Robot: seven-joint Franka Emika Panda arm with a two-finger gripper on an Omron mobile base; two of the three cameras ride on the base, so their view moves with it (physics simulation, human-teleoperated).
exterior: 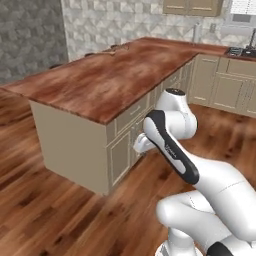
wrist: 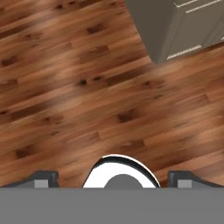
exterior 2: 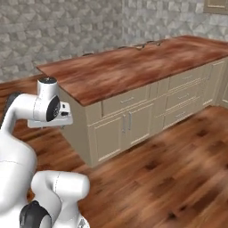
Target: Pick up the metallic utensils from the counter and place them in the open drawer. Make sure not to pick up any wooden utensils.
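Note:
The counter (exterior: 100,80) (exterior 2: 133,67) is a long reddish-brown slab on a beige base. A few small dark shapes (exterior: 114,48) (exterior 2: 143,45) lie along its far edge, too small to tell metallic utensils from wooden ones. Every drawer front (exterior 2: 124,101) I see on the base is shut; the open drawer is out of view. My hand (exterior 2: 49,119) hangs low beside the near corner of the counter, pointing down at the floor. In the hand view my gripper (wrist: 113,179) is open, its fingertips (wrist: 43,179) wide apart with nothing between them, far from the countertop.
Wood plank floor (wrist: 87,87) lies under the hand, with the corner of the counter's beige cabinet (wrist: 175,26) just ahead. More beige cabinets (exterior: 225,85) and a sink (exterior: 242,51) line the far right wall. A grey stone wall (exterior 2: 67,26) runs behind the counter.

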